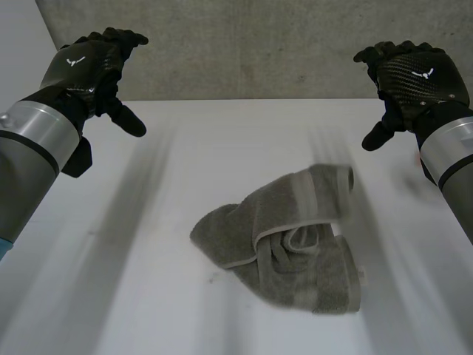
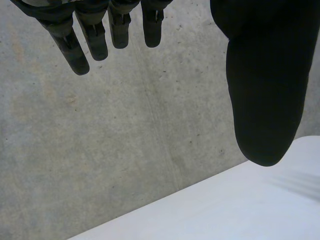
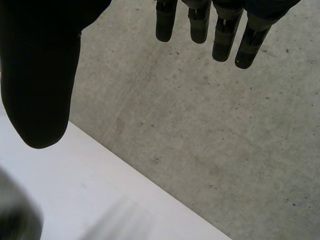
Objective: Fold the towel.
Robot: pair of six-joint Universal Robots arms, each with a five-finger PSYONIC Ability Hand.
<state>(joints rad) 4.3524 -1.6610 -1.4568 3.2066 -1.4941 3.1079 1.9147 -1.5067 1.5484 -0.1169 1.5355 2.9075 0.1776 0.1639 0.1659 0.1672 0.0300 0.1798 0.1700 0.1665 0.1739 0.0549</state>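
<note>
Over far corners of table [image 1: 111, 281], left hand [image 1: 85, 66] and right hand [image 1: 414, 78] hovering, fingers loose, holding nothing. Crumpled grey towel [image 1: 288, 244] lying toward near edge, right of centre, nearer right hand.

Right hand [image 3: 40, 75] (fingers [image 3: 199, 25] straight, holding nothing) hangs above the white table [image 3: 75, 190] edge.

— Where does your head camera sit?
— Behind and between my arms [image 1: 37, 140], looking down at the table [image 1: 133, 296], wall [image 1: 259, 44] beyond.
— And the wrists?
— Left looks along my left hand [image 2: 265, 90], right along my right hand [image 3: 40, 75] (both close up), toward that same wall and table edge.
</note>
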